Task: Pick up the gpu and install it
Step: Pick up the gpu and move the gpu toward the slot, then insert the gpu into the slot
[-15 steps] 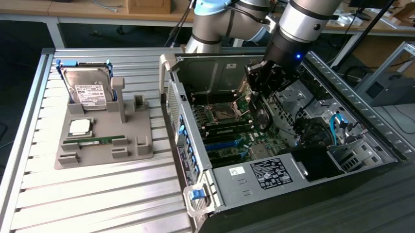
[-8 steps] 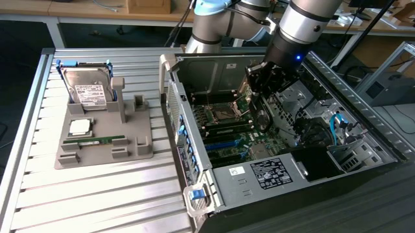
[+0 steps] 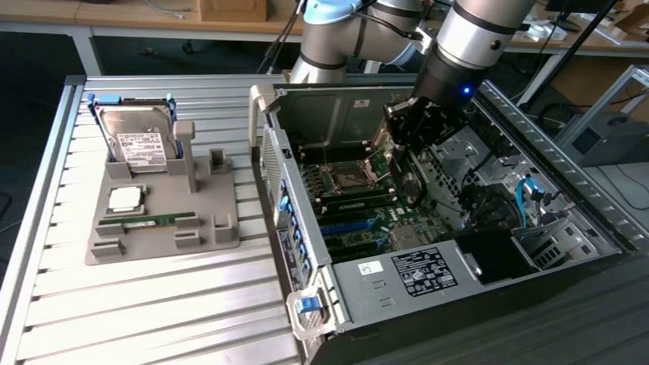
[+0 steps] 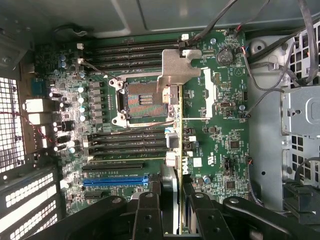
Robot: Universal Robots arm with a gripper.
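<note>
Hanging edge-down over the motherboard [image 4: 225, 140] inside the case [image 3: 355, 106], the gpu [image 4: 176, 67] was clamped in the gripper [image 4: 172, 202]; light, stiff and probably fragile, it seemed best held by its board edges.

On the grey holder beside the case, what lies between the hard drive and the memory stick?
A square silvery processor chip sits between the hard drive and the memory stick, seen in the exterior view.
</note>
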